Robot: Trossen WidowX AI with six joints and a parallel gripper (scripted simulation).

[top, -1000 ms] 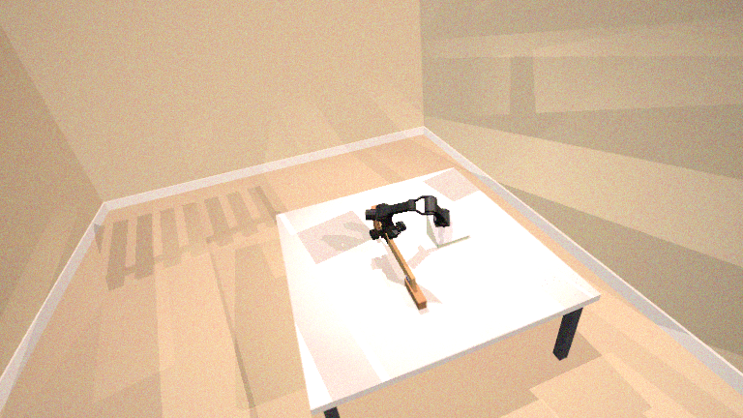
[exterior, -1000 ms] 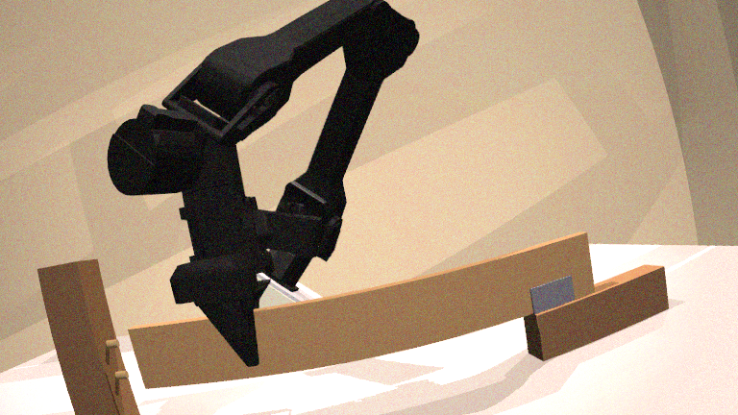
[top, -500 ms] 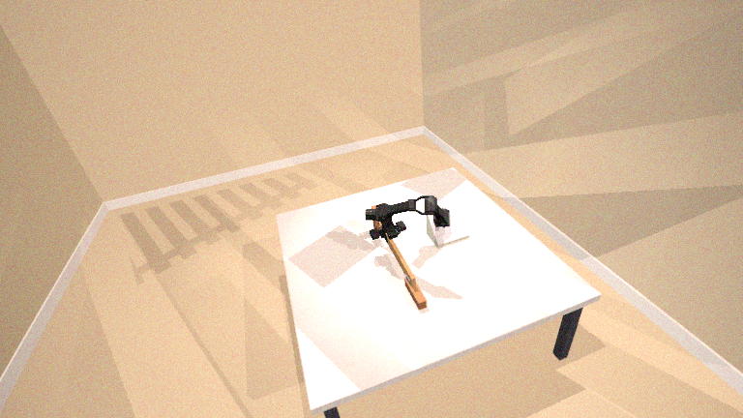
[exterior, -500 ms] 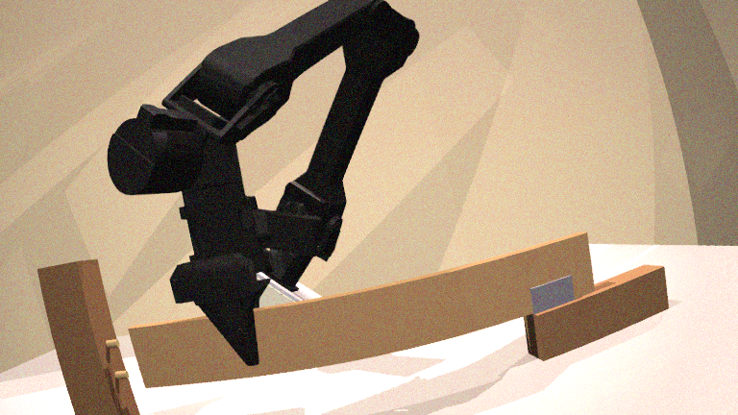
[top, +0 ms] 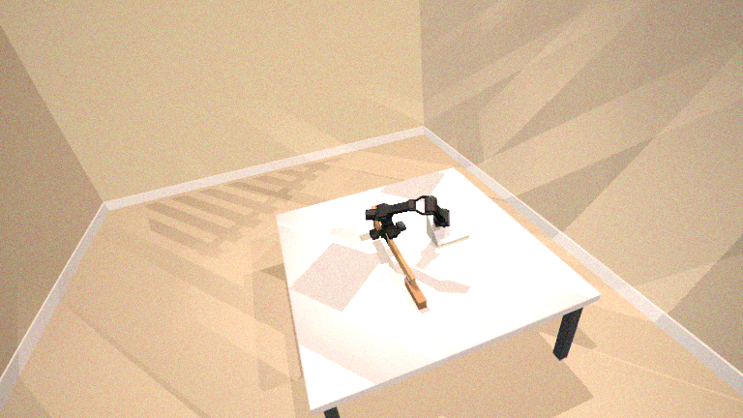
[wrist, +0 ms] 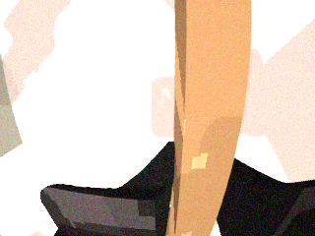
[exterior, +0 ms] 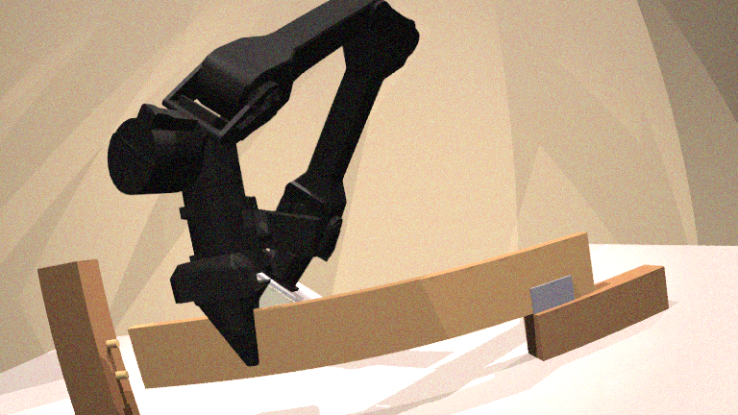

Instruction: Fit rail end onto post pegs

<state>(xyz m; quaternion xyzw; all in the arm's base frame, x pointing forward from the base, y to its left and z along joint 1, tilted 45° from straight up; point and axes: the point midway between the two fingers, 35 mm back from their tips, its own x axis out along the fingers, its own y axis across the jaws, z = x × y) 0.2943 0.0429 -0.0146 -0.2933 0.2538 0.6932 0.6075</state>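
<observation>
The long wooden rail (top: 401,259) (exterior: 381,323) (wrist: 212,74) stands on edge. My gripper (exterior: 250,353) (wrist: 186,147) is shut on it close to its near end, with a finger on each side. The rail's far end sits at the bracket (exterior: 552,293) on the low footboard block (top: 419,297) (exterior: 603,318). The wooden post (exterior: 60,323) stands at the left in the exterior view. Its upper peg (exterior: 112,343) and lower peg (exterior: 121,375) point toward the rail's near end, with a small gap visible between. The holes are hidden, so exact alignment cannot be told.
The arm's pale base plate (top: 452,239) is on the white table (top: 492,287), to the right of the rail in the top view. The arm arches above the rail and hides most of the post there. Shadows cross the table top.
</observation>
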